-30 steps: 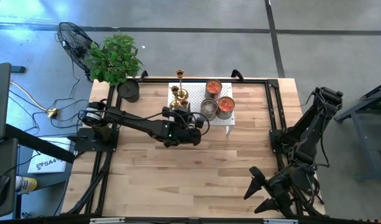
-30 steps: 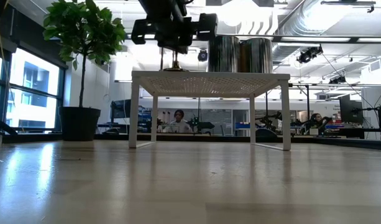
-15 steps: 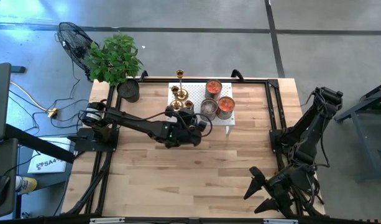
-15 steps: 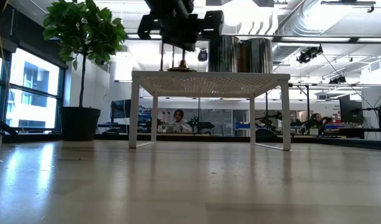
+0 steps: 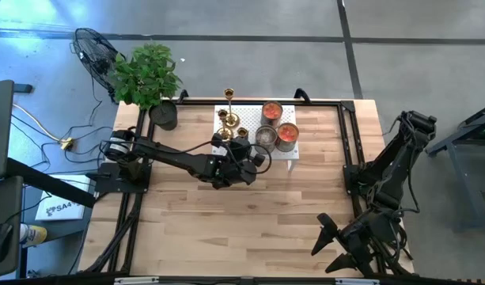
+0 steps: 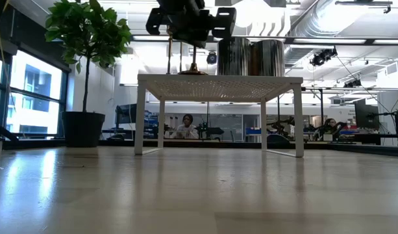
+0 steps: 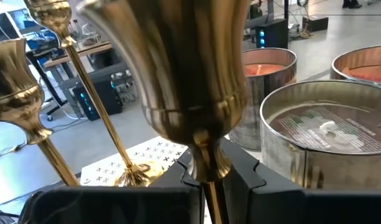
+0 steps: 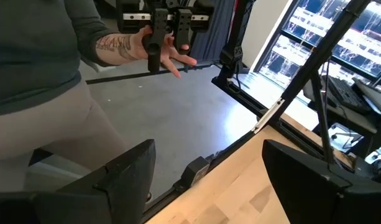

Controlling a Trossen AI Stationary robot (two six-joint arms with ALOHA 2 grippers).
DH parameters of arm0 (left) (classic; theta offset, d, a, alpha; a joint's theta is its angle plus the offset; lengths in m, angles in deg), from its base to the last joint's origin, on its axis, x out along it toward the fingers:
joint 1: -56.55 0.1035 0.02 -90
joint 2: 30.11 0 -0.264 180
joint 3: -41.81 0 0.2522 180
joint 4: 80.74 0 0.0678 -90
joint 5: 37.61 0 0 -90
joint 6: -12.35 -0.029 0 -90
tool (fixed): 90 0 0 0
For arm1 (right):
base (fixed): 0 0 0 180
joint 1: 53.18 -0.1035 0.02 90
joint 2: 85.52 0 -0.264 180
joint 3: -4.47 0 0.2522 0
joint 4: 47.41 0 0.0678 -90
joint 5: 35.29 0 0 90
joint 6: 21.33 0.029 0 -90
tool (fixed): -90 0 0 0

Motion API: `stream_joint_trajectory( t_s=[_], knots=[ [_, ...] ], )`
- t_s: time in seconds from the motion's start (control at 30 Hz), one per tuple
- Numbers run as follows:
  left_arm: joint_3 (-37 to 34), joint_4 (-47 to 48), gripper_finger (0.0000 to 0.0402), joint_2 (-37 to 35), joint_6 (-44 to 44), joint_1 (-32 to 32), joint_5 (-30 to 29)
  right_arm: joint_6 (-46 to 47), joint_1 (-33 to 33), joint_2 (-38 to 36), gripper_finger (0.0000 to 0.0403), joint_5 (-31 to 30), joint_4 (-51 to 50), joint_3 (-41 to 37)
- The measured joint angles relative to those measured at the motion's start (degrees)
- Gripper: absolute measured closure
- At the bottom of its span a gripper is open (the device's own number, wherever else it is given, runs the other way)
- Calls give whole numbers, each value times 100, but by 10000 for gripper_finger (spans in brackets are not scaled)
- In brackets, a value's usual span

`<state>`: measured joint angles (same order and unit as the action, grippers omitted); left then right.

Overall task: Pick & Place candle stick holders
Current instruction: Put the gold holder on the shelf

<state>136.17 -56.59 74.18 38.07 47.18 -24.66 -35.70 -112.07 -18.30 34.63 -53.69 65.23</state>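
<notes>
High view: left gripper (image 5: 244, 150) at frame centre over the white stand (image 5: 293, 153), clamped on a candle stick holder (image 5: 240, 139); two others (image 5: 229, 119) stand just above it, beside three candle tins (image 5: 272, 113). Pick looks made, placing left. Right gripper (image 5: 337, 245) parked lower right, fingers apart, empty.
Low view: left arm above stand, top centre.
Left wrist view: fingers (image 7: 249, 171) pinch the brass stem (image 7: 202, 165).
Right wrist view: person's hand (image 8: 159, 50) upper left.

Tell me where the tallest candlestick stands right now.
In the high view, the tallest candlestick stands at the far left corner of the small white stand, behind two shorter candlesticks and left of the tin candles.
</notes>
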Motion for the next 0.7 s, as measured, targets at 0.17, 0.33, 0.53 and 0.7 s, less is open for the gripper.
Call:
stream_joint_trajectory(
  t_s=[0.17, 0.33, 0.53, 0.7],
  knots=[
    [0, 1, 373, 0, 2, 2, 4, 46, 0, 0, 112, 51, -2, 0],
    [0, 1, 373, 0, 156, 0, -39, 47, 0, 0, 112, 120, -2, 0],
    [0, 1, 373, 0, 160, 0, 28, 151, 0, 0, 112, 121, -2, 0],
    [0, 29, 373, 0, 157, 0, 39, 151, 0, 0, 112, 121, 0, 0]
  ],
)
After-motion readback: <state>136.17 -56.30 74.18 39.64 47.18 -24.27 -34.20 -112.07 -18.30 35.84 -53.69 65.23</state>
